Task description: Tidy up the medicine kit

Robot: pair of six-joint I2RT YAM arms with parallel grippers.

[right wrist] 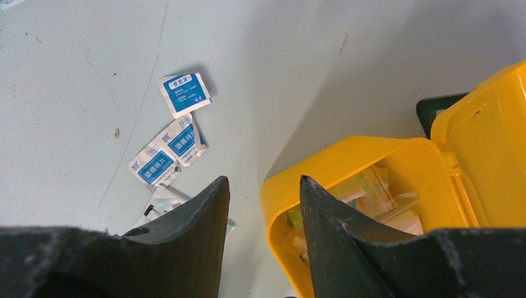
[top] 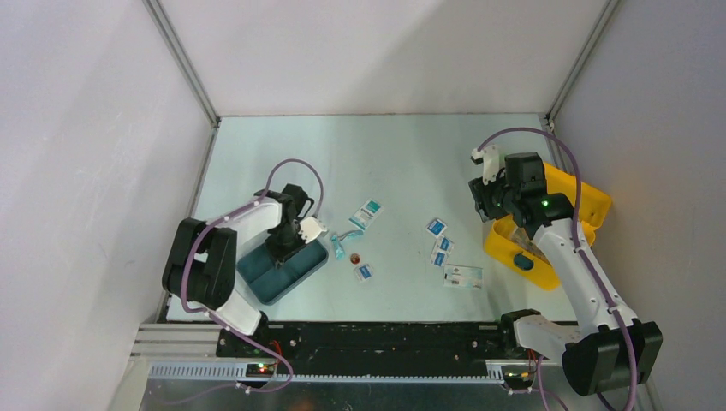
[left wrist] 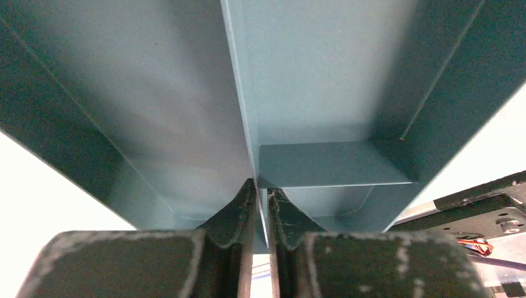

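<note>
Teal tray (top: 264,279) divider (left wrist: 239,93) between left hand (left wrist: 261,190) fingers (left wrist: 237,212)

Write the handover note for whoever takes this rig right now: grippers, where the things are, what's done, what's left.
Left gripper: pinched on the centre divider of the teal tray, near left of the table.
Right gripper: open, empty, above the rim of the medicine kit.
Kit: far right, lid open, some packets inside.
Done: tray sits out of the kit, compartments bare.
Left: loose packets lie scattered mid-table; they probably need sorting, then tray back in and lid shut.
</note>
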